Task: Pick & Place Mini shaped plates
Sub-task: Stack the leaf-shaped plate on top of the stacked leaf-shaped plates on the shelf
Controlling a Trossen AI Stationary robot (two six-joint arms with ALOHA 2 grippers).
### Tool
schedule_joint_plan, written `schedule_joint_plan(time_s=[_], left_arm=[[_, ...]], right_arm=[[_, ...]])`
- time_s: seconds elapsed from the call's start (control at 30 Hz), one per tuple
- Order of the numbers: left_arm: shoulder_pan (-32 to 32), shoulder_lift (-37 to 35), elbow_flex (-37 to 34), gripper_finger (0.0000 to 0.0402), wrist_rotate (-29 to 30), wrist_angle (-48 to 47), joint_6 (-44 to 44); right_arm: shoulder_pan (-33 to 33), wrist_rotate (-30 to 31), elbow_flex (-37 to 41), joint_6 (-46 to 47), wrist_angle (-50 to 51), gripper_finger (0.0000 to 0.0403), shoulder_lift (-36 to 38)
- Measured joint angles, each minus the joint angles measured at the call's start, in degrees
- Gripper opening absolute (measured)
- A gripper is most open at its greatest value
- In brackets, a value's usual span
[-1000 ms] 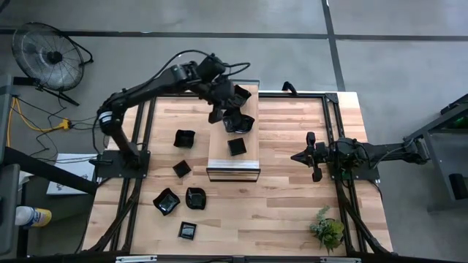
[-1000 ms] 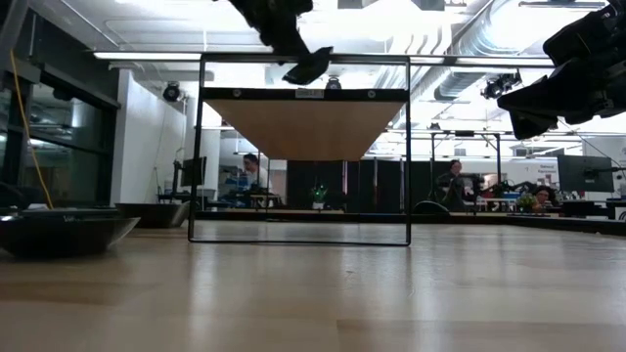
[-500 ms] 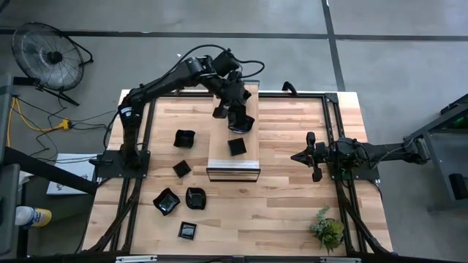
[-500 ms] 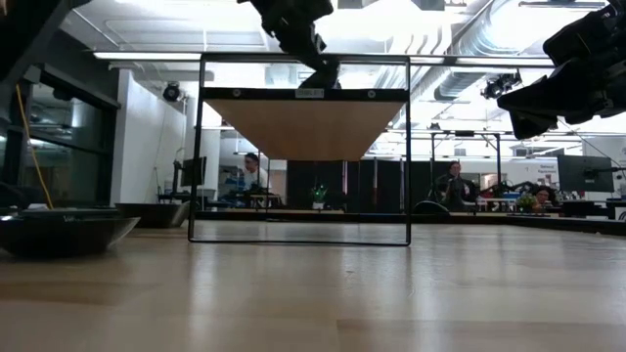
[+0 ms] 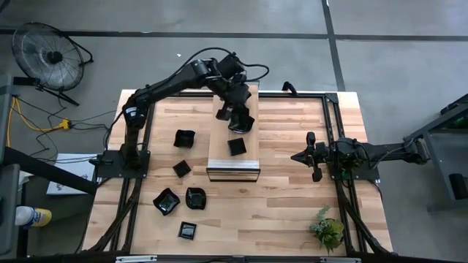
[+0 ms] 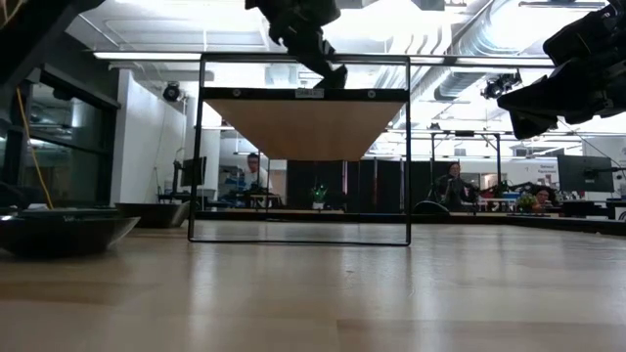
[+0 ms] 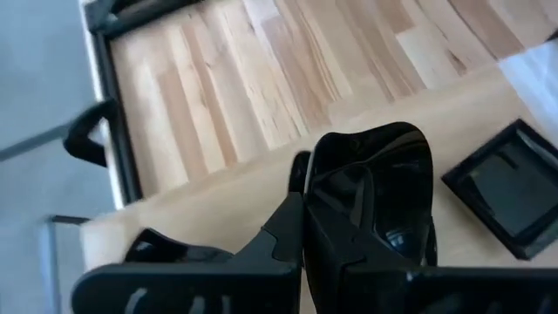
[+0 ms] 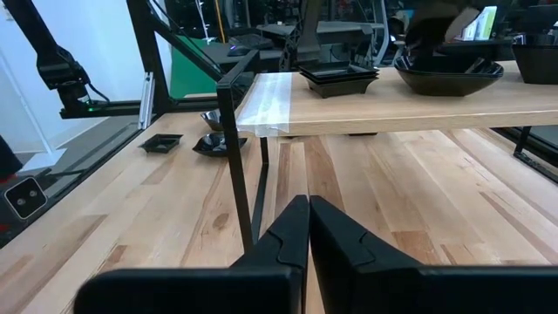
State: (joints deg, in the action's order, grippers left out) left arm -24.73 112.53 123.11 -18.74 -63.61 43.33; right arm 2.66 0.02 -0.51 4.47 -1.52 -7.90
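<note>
A raised wooden shelf (image 5: 219, 139) stands at the table's middle. My left gripper (image 5: 232, 115) hovers over its far half, shut on a glossy black mini shaped plate (image 7: 384, 174), which also shows in the high view (image 5: 242, 124). A square plate (image 5: 236, 146) rests flat on the shelf nearer the front. Another plate (image 7: 153, 253) lies on the shelf beside my fingers. Several more plates lie on the table to the shelf's left, among them one (image 5: 184, 138) and another (image 5: 166, 201). My right gripper (image 5: 311, 156) waits shut at the right, level above the table. My left gripper pinches the plate's near rim (image 7: 316, 209) between its two fingers. The fingers slant down from the table's far left. The plate hangs tilted past the fingertips, its low end (image 6: 335, 78) just over the shelf top; whether it touches the shelf, I cannot tell.
The shelf's black wire frame (image 6: 201, 147) rises from the table. A small green plant (image 5: 327, 228) stands at the near right corner. Black rails (image 5: 336, 139) run along the table's left and right sides. Bare wood lies between the shelf and my right gripper.
My left gripper has moved a little toward the table's right and slightly down over the shelf, rolling its wrist. The plate has stayed in its hold and tipped from nearly level to tilted.
</note>
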Motion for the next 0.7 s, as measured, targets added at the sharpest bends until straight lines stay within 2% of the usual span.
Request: schedule_joint_plan(time_s=[0.7], left_arm=[[0.1,2.0,-0.02,0.0,2.89,-2.02,-2.25]], right_arm=[[0.02,-0.01,0.0,0.0,-0.02,0.0007,0.0]])
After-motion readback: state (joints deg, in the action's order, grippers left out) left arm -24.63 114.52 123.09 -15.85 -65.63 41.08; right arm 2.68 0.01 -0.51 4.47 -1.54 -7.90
